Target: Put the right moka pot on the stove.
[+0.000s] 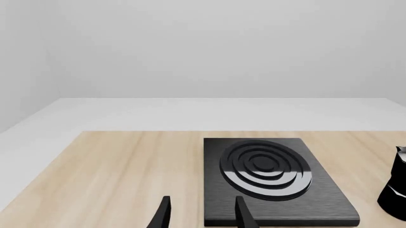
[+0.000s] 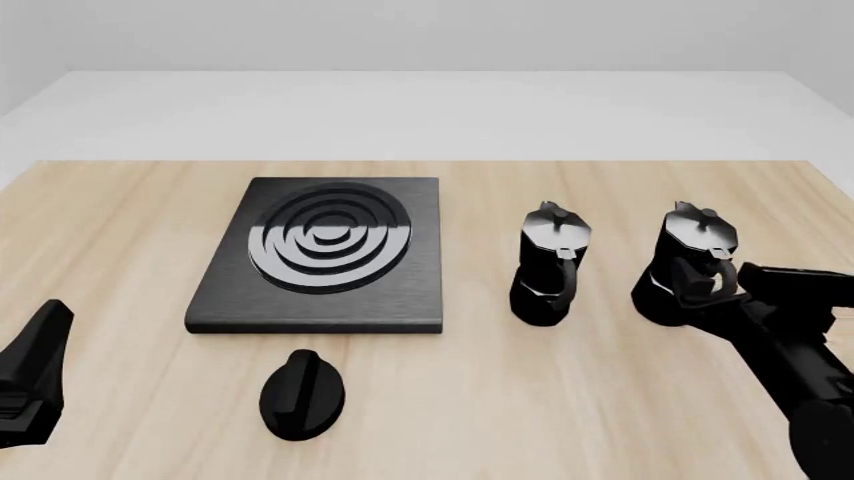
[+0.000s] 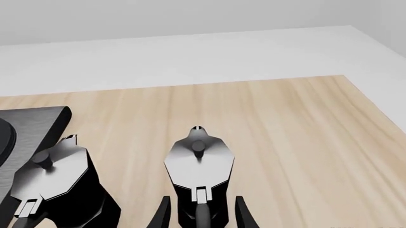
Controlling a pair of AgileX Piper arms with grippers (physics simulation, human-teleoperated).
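The right moka pot [image 2: 686,262], black and faceted with a greyish lid, stands upright at the table's right; its lid [image 3: 198,159] fills the middle of the right wrist view. My right gripper [image 3: 203,199] is open, one finger on each side of the pot's handle side, gripping nothing. In the front view this gripper [image 2: 707,288] sits just in front of the pot, on the near side. The stove [image 2: 414,290] lies flat left of centre, nothing on it. My left gripper [image 1: 203,199] is open and empty, near the stove's [image 1: 216,190] front edge, low at the front left [image 2: 40,345].
A second black moka pot [image 2: 549,265] stands between the stove and the right pot, a short gap from each; it also shows in the wrist views [image 3: 54,183] [image 1: 396,187]. A small black oval knob [image 2: 302,393] lies in front of the stove.
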